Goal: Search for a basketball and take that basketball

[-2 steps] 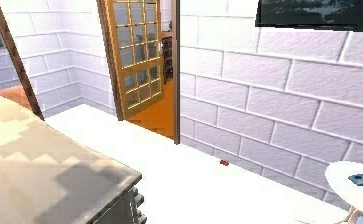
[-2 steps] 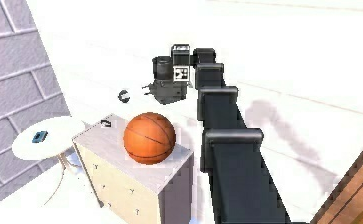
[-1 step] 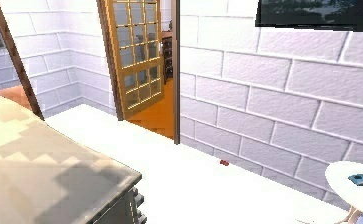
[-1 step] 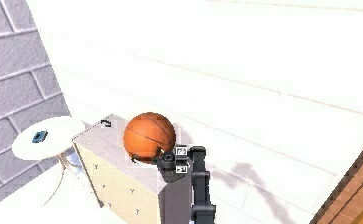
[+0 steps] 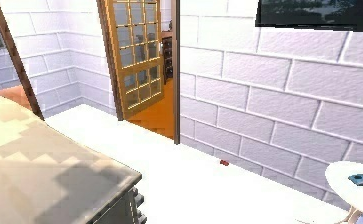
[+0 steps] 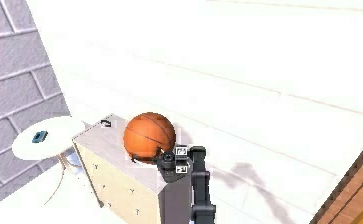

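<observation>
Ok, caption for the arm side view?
Gripper and orange basketball at a pale dresser, round white table nearby.

A round white table (image 6: 34, 152) stands beside a pale cabinet (image 6: 114, 180); a glass-paned wooden door (image 5: 139, 55) stands open.

Orange, dark-seamed basketball (image 6: 149, 136) — at the top of a pale cabinet (image 6: 104, 168).
</observation>
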Robot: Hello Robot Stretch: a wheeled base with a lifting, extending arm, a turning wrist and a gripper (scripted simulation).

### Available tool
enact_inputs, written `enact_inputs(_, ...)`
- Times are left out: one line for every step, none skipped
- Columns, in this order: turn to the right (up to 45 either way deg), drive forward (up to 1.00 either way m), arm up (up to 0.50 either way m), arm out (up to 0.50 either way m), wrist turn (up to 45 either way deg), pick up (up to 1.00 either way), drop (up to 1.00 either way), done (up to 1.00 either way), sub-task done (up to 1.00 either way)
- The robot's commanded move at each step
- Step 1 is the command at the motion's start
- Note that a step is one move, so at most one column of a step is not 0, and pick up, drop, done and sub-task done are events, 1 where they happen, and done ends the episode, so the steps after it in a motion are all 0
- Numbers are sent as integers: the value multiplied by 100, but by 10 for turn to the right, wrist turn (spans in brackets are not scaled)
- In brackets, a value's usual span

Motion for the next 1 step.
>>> enact_inputs(0,0,10,0,0,0,0,0,0)
